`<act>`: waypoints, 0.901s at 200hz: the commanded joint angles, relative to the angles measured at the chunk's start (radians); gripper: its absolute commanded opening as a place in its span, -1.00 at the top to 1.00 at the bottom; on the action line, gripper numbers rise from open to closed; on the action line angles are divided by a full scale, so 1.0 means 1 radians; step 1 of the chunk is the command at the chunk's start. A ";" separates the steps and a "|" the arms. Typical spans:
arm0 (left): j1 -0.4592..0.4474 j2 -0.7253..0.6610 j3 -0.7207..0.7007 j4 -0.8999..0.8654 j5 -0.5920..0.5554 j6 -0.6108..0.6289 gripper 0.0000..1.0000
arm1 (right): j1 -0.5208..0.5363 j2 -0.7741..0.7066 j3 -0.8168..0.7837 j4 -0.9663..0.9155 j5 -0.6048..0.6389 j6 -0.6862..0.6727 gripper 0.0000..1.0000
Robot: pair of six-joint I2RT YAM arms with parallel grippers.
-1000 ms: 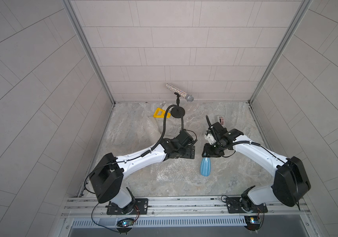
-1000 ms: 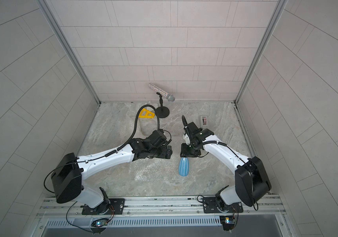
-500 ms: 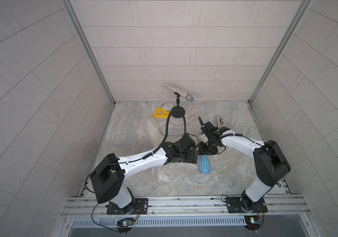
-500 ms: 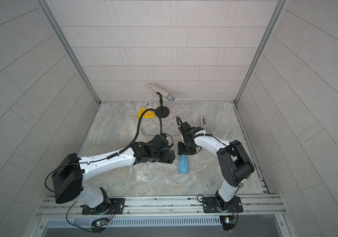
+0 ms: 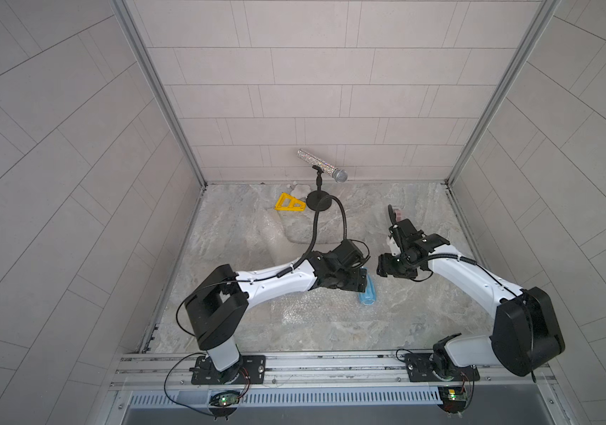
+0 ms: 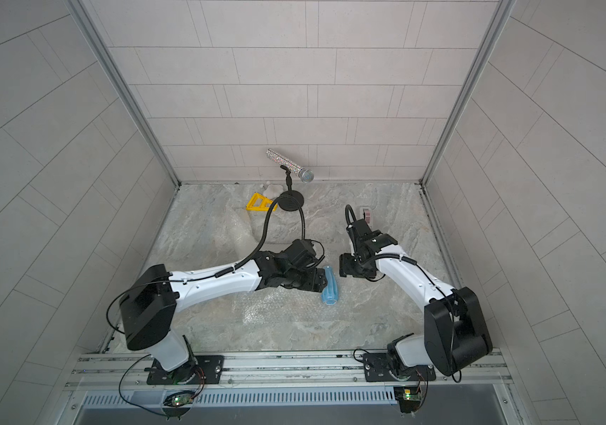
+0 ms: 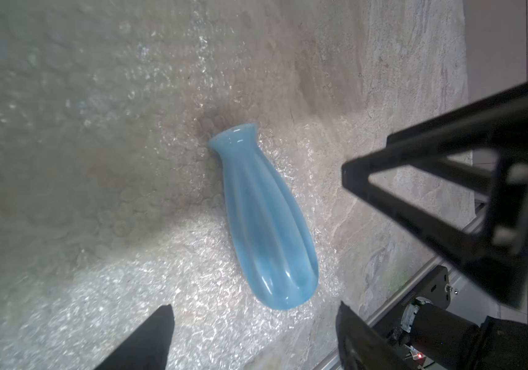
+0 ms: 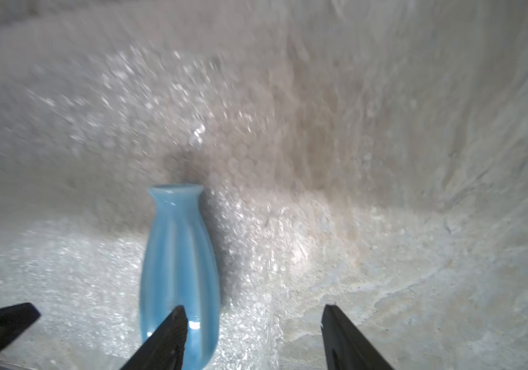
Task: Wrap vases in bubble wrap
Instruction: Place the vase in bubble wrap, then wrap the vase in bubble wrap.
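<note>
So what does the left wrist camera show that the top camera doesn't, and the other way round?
Only the left wrist view: the flared mouth and ribs of the blue vase up close, single bubbles in the bubble wrap, and the open tips of the left tool.
Only a top view: the microphone on its stand, the yellow triangle, another crumpled sheet near them, and the left arm and right arm whole.
Both: the vase lying on its side on the wrap, with the right tool open beside it, not touching.
</note>
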 commanded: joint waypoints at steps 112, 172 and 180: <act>-0.010 0.169 0.135 -0.036 -0.011 0.030 -0.52 | 0.009 0.128 -0.156 0.207 -0.061 0.001 0.23; -0.012 0.181 0.183 -0.062 -0.019 0.026 -0.51 | -0.022 0.063 -0.192 0.231 -0.068 0.007 0.89; -0.014 0.179 0.190 -0.062 -0.022 0.028 -0.51 | -0.032 0.042 -0.197 0.230 -0.067 0.006 0.94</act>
